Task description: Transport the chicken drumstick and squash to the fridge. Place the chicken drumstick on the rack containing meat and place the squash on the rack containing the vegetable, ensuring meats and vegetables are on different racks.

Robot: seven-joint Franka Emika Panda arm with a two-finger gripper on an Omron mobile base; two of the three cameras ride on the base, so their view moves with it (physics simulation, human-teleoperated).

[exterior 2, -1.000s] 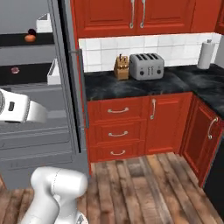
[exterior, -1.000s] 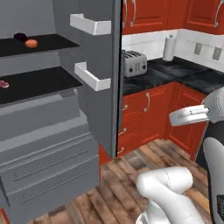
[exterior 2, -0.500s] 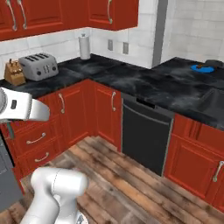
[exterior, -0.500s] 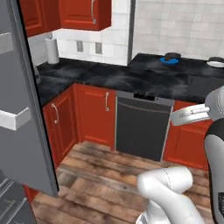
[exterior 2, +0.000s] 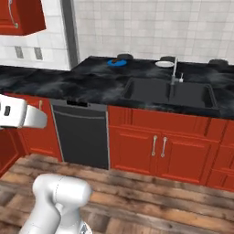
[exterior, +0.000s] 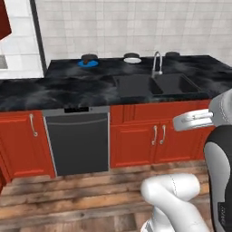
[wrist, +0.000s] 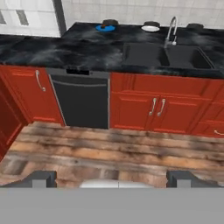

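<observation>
gripper (wrist: 112, 178): fingertips wide apart, nothing between them, over wood floor (wrist: 109, 153)
sink (exterior: 156, 84): set in black counter (exterior: 54, 90)
dishwasher (exterior: 78, 141): left of sink, under counter
blue dish (exterior: 88, 62): counter back, left of sink
white plate (exterior: 132, 59): behind sink
task items: can't tell where

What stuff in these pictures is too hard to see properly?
- Blue dish on the counter, left base view: too small and distant to tell what it holds.
- White plate behind the sink, right base view: too small to tell if anything lies on it.
- Sink basin, hand view: dark, its bottom cannot be made out.
- End effector, hand view: fingertips cut off by the bottom band.
</observation>
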